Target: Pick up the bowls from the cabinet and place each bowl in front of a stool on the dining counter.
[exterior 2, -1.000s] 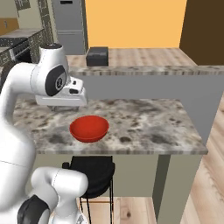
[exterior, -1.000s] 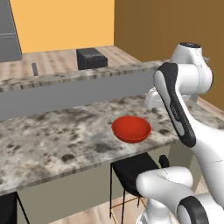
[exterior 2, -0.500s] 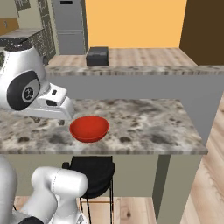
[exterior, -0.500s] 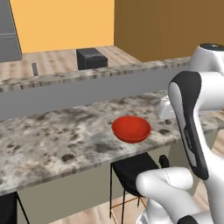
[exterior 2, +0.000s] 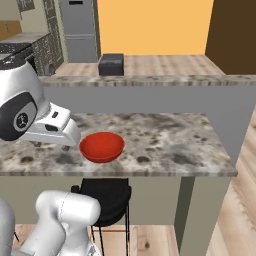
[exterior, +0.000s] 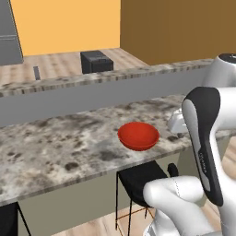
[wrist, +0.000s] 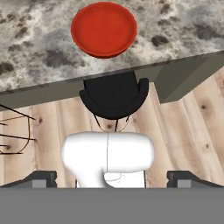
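Note:
A glossy red bowl (exterior: 138,135) (exterior 2: 102,146) (wrist: 103,28) sits upright on the speckled stone dining counter (exterior: 55,147) (exterior 2: 170,145) (wrist: 35,57), near its front edge. A black stool (exterior: 140,177) (exterior 2: 107,195) (wrist: 114,94) stands right below it. My gripper (wrist: 111,179) is open and holds nothing; its fingertips (wrist: 41,178) are spread wide. It hangs above the counter's near edge, looking down, drawn back from the bowl. In the right base view the white hand (exterior 2: 52,127) hovers just left of the bowl. The cabinet is out of view.
A black box (exterior: 96,61) (exterior 2: 111,64) stands behind the raised back ledge (exterior: 69,83) (exterior 2: 150,80). The counter ends at the right (exterior 2: 222,165), with wooden floor (exterior 2: 240,210) beyond. A grey fridge (exterior 2: 77,30) stands at the far back. Another dark stool (exterior: 7,221) shows at lower left.
The arm has swung toward the counter's near edge, and the hand has dropped lower. The red bowl has stayed put. The gripper stays open.

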